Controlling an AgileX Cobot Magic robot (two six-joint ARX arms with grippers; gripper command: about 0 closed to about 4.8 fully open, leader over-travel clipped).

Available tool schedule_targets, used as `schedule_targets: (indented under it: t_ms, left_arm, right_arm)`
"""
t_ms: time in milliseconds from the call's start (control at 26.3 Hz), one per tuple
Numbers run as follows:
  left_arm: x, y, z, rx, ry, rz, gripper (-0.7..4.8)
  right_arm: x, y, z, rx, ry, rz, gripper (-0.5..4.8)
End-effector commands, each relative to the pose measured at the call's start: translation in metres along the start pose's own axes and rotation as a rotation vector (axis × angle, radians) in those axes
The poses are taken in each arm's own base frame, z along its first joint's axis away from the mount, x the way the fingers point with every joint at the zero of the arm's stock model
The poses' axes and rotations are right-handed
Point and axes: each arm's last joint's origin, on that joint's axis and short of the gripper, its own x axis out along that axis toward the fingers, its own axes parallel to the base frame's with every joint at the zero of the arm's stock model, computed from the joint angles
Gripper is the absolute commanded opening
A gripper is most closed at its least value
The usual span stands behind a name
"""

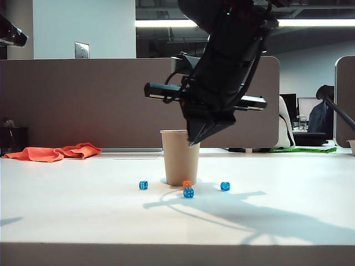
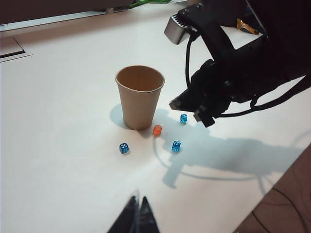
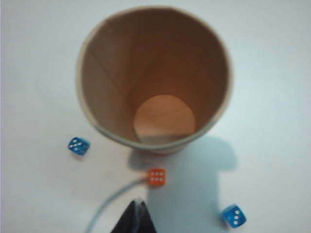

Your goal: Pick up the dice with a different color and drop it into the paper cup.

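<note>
The tan paper cup (image 1: 178, 160) (image 2: 139, 99) (image 3: 99, 73) stands upright mid-table with nothing in it. The small orange die (image 1: 187, 184) (image 2: 157, 129) (image 3: 157, 176) lies on the table at the cup's base, on its near side. Three blue dice (image 1: 143, 185) (image 1: 188, 193) (image 1: 225, 186) lie around it. My right gripper (image 1: 194, 141) (image 3: 137, 204) is shut and holds nothing. It hangs at cup-rim height, above and just in front of the orange die. My left gripper (image 2: 138, 201) is shut and empty, well back from the cup, and shows at the top left edge of the exterior view.
A crumpled orange cloth (image 1: 55, 152) lies at the back left of the white table (image 1: 83, 216). A brown partition (image 1: 83, 100) runs behind the table. In the left wrist view the right arm (image 2: 243, 68) and its cable loom over the dice, and the table edge (image 2: 291, 165) shows beyond them.
</note>
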Motion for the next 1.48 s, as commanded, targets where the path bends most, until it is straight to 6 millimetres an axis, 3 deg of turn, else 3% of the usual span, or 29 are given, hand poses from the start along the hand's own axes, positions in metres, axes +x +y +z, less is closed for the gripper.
schedule_targets:
  t_ms: [38, 114, 228, 380, 494, 723, 837, 1483]
  left_arm:
    - [-0.001, 0.0, 0.002, 0.001, -0.008, -0.006, -0.06]
    - [-0.001, 0.0, 0.002, 0.0, -0.008, -0.006, -0.06]
    - [-0.001, 0.0, 0.002, 0.0, -0.008, -0.006, -0.06]
    - [-0.001, 0.0, 0.002, 0.001, -0.008, -0.006, -0.06]
    - [-0.001, 0.0, 0.002, 0.0, -0.008, -0.007, -0.06]
    - [-0.001, -0.001, 0.002, 0.0, -0.009, -0.02, -0.06]
    - [-0.001, -0.001, 0.002, 0.0, -0.009, -0.025, -0.06]
    - [-0.001, -0.001, 0.002, 0.0, -0.007, -0.021, -0.06]
  right_arm:
    - [0.005, 0.002, -0.002, 0.047, 0.023, 0.023, 0.0]
    - [0.008, 0.002, -0.004, 0.052, 0.032, 0.019, 0.03]
    - [0.01, 0.001, -0.006, 0.048, 0.049, 0.013, 0.71]
    - [0.01, 0.001, -0.007, 0.046, 0.061, 0.007, 0.8]
    - [0.01, 0.001, -0.007, 0.046, 0.061, 0.009, 1.17]
    - [0.011, 0.003, -0.008, 0.041, 0.062, 0.008, 1.23]
    - [0.012, 0.004, -0.011, 0.032, 0.079, 0.004, 1.58]
    - [0.015, 0.01, -0.016, 0.009, 0.061, -0.052, 1.81]
